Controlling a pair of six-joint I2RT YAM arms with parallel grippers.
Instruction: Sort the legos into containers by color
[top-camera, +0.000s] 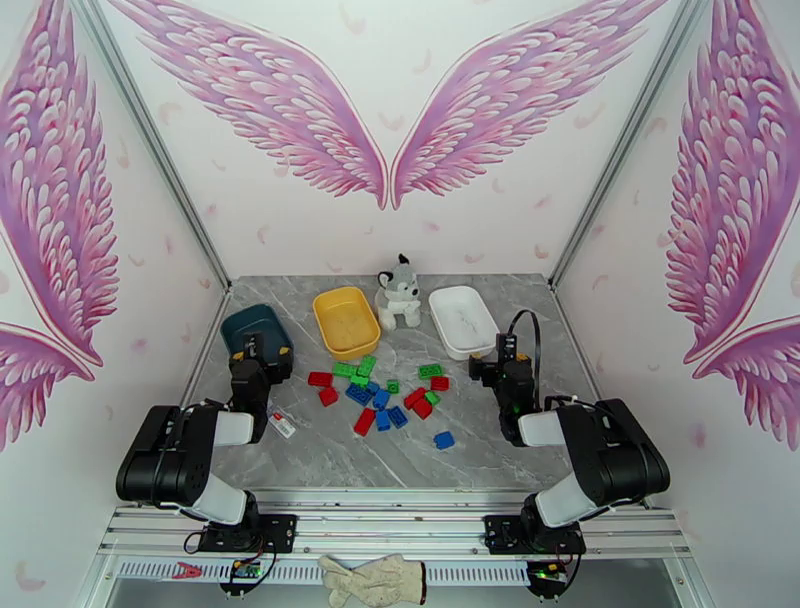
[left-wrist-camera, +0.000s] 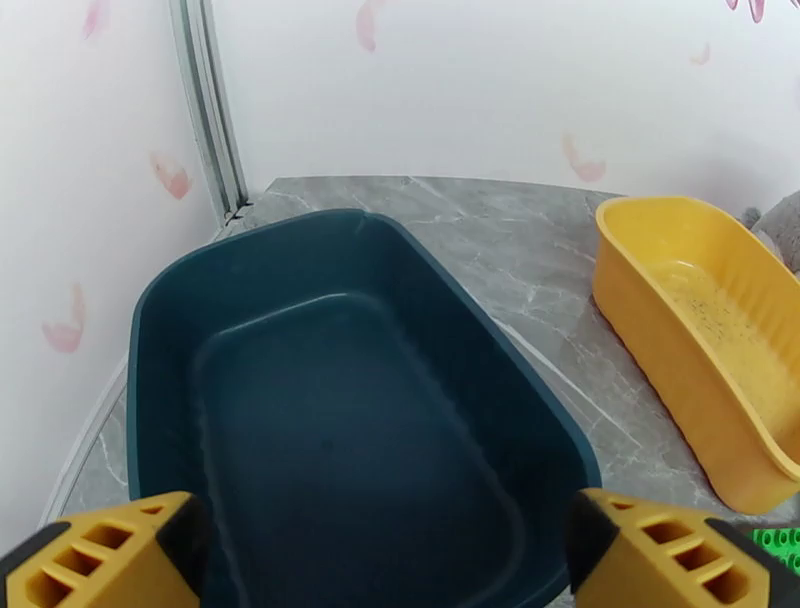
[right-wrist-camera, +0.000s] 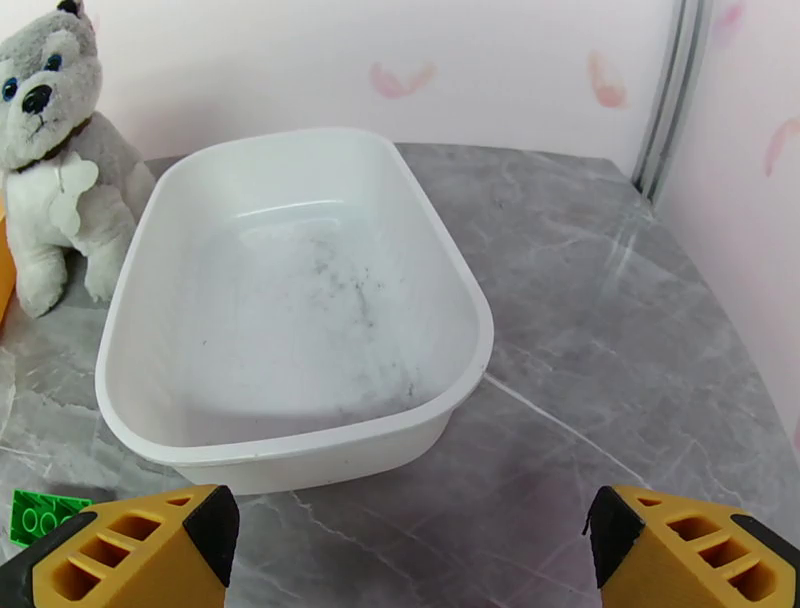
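The legos (top-camera: 385, 392) lie in a loose pile on the grey table (top-camera: 330, 455), between the two arms. The pile spreads from side to side. One blue brick (top-camera: 444, 439) sits alone, closest to the arm bases, on the right arm's side.

The left gripper (top-camera: 262, 352) is wide open and holds nothing. The right gripper (top-camera: 497, 362) is wide open and empty too. Both point away from the pile, so the bricks are inward and a bit behind each one.

Past the left gripper is the dark teal tub (left-wrist-camera: 150, 330). Past the right one is the white tub (right-wrist-camera: 300, 465). The yellow tub (top-camera: 346, 320) sits between them.
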